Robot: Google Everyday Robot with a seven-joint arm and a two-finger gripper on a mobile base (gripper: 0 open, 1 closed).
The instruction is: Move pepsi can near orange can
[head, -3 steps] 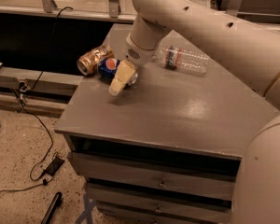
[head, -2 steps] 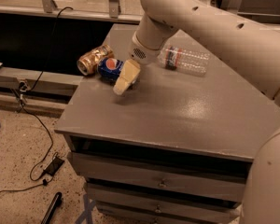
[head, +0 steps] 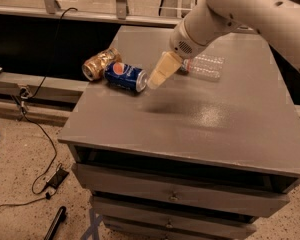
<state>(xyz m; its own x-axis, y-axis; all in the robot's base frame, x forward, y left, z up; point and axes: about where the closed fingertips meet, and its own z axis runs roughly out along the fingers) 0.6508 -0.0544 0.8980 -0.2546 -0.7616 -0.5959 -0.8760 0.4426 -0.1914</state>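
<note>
Camera view: one pepsi can (head: 125, 77) lies on its side at the left rear of the bench (head: 200, 119), touching one toppled orange can (head: 101, 63). One clear bottle (head: 204, 67) lies to the right. The gripper (head: 154, 84) hangs just right of the pepsi can; I cannot tell whether it is open or closed. Earlier it covered part of that can.

Grey table (head: 205, 124) carries three things, all on their sides: pepsi can (head: 124, 76) near the left edge, orange can (head: 100, 63) touching it, plastic bottle (head: 204, 67) further back. My gripper (head: 154, 83) hangs just beside the pepsi can.
</note>
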